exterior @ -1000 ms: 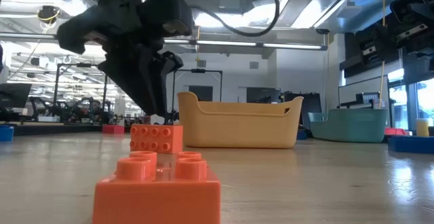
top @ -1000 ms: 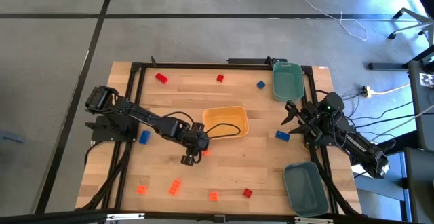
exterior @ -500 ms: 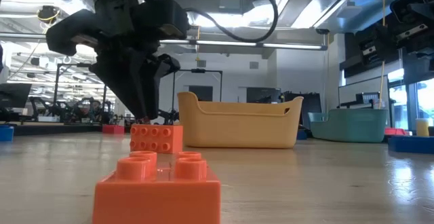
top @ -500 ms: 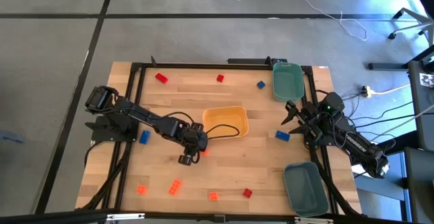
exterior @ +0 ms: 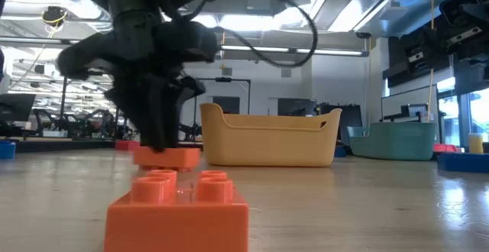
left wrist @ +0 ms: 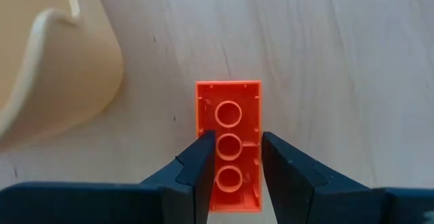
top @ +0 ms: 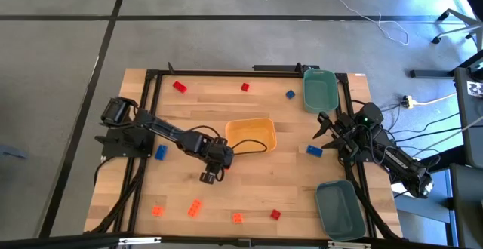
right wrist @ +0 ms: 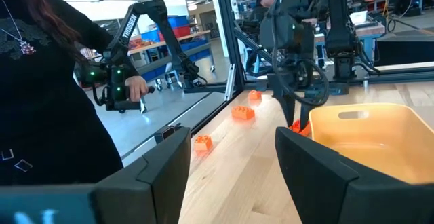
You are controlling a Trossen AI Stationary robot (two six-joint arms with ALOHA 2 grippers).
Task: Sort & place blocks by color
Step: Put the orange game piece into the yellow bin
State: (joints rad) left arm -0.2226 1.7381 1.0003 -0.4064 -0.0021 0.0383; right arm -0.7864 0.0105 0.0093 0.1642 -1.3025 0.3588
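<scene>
Worktop (top: pixel 189 113): wood, framed in black. Yellow-orange tray (top: pixel 251 134) sits mid-worktop; two teal bins (top: pixel 319 89) lie along your right edge, one far and one near.

Left gripper (left wrist: pixel 230 157) is just beside the tray, fingers (left wrist: pixel 196 166) part open over an orange block (left wrist: pixel 228 119). Block lies hollow side up.

Right gripper (right wrist: pixel 230 163) waits at the right edge between the bins, parted, holding nothing.

Other blocks (top: pixel 195 207), red, orange and blue, lie scattered across the worktop.
</scene>
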